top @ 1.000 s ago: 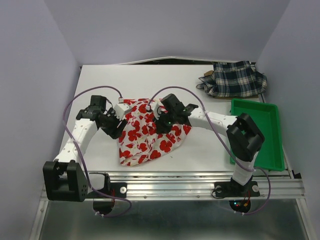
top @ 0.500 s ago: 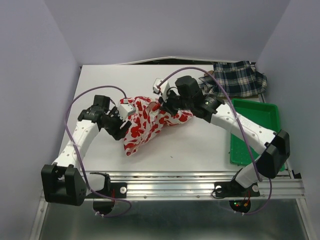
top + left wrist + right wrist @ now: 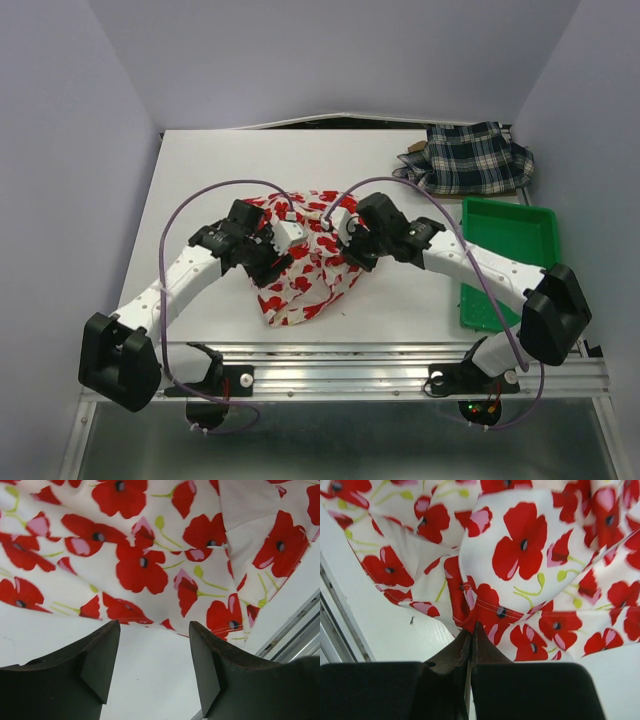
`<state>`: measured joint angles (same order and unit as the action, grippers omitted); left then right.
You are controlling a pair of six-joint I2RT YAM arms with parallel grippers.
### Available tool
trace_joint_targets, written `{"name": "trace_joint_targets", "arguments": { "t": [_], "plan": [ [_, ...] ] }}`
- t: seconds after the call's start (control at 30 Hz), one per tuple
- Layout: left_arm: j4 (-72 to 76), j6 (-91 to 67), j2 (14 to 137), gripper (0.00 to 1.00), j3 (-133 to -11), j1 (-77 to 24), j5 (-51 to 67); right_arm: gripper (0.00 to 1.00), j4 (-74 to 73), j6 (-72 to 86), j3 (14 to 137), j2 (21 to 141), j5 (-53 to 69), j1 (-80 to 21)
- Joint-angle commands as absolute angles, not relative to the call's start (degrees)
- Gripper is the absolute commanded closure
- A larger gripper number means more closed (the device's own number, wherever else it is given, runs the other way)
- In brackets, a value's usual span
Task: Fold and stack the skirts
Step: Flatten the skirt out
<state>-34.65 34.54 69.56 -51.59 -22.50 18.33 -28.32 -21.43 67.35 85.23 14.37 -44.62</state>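
The white skirt with red flowers (image 3: 305, 285) lies bunched at the middle of the table. My right gripper (image 3: 338, 248) is over its right half. In the right wrist view this gripper (image 3: 472, 627) is shut on a hemmed fold of the flowered cloth (image 3: 520, 545). My left gripper (image 3: 283, 260) is at the skirt's left side. Seen from the left wrist, it (image 3: 154, 627) stands open over bare table, just short of the skirt's hem (image 3: 145, 565). The plaid skirt (image 3: 470, 158) lies at the back right, with a tan-brown edge (image 3: 413, 151) showing under it.
A green plastic tray (image 3: 520, 270) sits at the right edge of the table, beside the right arm. A metal rail (image 3: 400, 360) runs along the near edge. Grey walls close in the left, right and back.
The right gripper has come back toward the near edge with the flowered cloth, folding it over. The left gripper has moved right, onto the skirt's left side.
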Motion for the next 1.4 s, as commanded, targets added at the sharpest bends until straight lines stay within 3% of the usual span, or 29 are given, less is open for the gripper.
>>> {"name": "trace_joint_targets", "arguments": {
  "t": [0.0,0.13,0.47,0.97,1.1,1.27,1.3,1.37],
  "plan": [
    [-34.6,34.4,67.8,0.33,-50.0,-29.5,15.4,0.99,-25.8,-17.7,61.9,81.6,14.2,-43.2],
    [-32.9,32.8,68.3,0.35,-48.9,-39.1,8.3,0.99,-24.6,-14.5,56.7,80.7,15.3,-40.4],
    [-27.1,29.8,73.2,0.40,-45.8,-51.5,-4.8,0.99,-21.1,-9.0,48.3,76.7,19.1,-35.1],
    [-23.7,24.8,80.9,0.42,-44.1,-59.8,-7.4,0.99,-20.3,-6.7,47.7,75.8,20.8,-33.3],
    [-21.8,24.2,82.8,0.49,-42.7,-59.8,-12.4,0.99,-20.5,-6.7,48.0,75.7,20.8,-32.8],
    [-22.4,22.5,81.8,0.70,-42.5,-58.7,-18.1,0.99,-20.7,-6.9,47.9,75.3,20.7,-32.8],
    [-23.2,21.8,80.2,0.79,-42.8,-58.3,-18.9,0.99,-20.8,-7.1,47.9,75.2,20.7,-32.8],
    [-24.3,21.4,77.8,0.85,-43.9,-56.1,-21.3,0.99,-21.4,-7.7,48.1,74.9,20.3,-32.3]
  ]
}}
